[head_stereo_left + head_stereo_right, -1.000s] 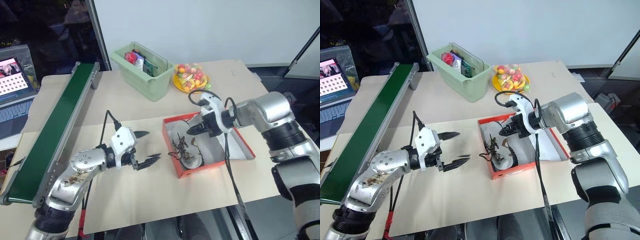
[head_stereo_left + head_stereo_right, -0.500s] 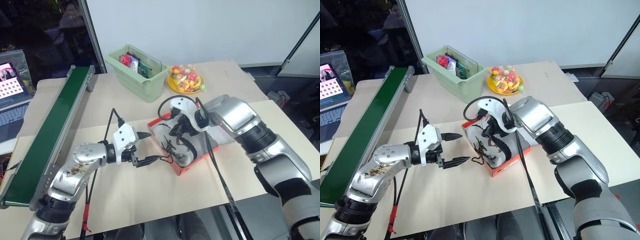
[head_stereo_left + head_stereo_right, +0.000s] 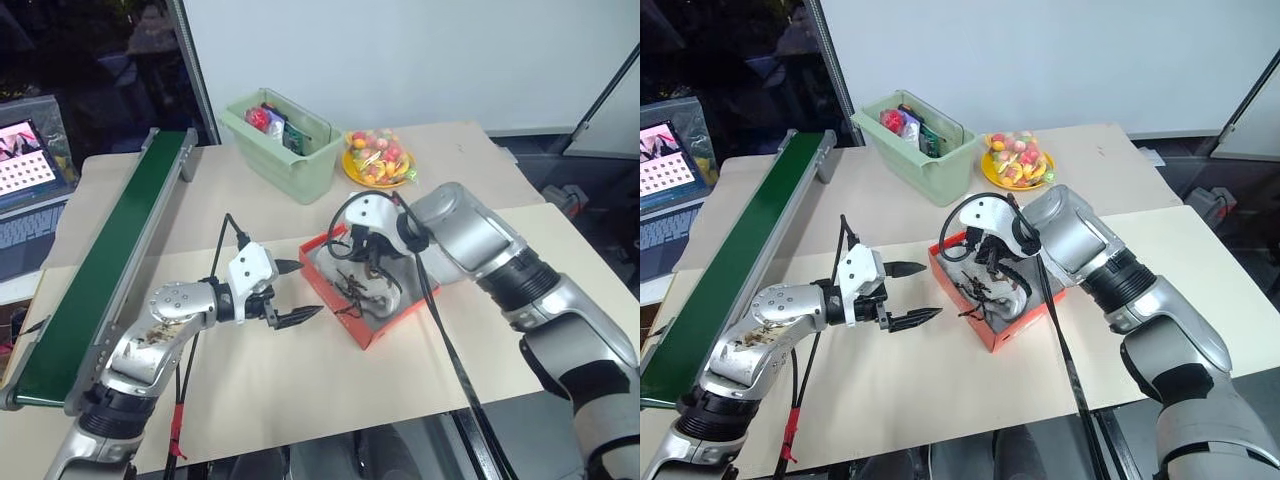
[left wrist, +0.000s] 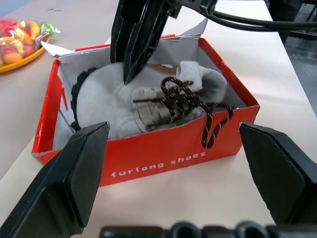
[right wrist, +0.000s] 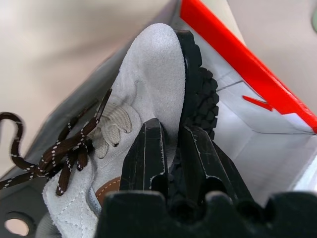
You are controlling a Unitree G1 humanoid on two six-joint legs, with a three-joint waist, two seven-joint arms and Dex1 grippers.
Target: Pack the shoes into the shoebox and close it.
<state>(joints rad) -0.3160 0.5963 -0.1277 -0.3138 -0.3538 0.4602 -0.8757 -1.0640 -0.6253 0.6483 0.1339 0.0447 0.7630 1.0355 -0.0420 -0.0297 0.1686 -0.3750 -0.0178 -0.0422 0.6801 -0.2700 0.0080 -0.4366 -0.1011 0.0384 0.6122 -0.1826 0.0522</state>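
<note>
Left of shoebox (image 3: 345, 310): you have bare bench (image 3: 300, 380) here; the left gripper (image 3: 290, 293) hangs in it, fingers spread wide.
Box opening: crowded by the shoes (image 4: 148, 99), trailing laces (image 4: 208, 124) and the right gripper (image 4: 136, 37), fingers nearly together.
Far side: green bin (image 3: 280, 145) and fruit plate (image 3: 378, 160) block you.
Far left: conveyor (image 3: 110, 270).

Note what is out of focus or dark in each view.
Left wrist view: the left gripper fingers are soft blurs, the shoebox sharp. Right wrist view: the table beyond the shoe is blurred. Left eye view: the area behind the laptop is dark.
</note>
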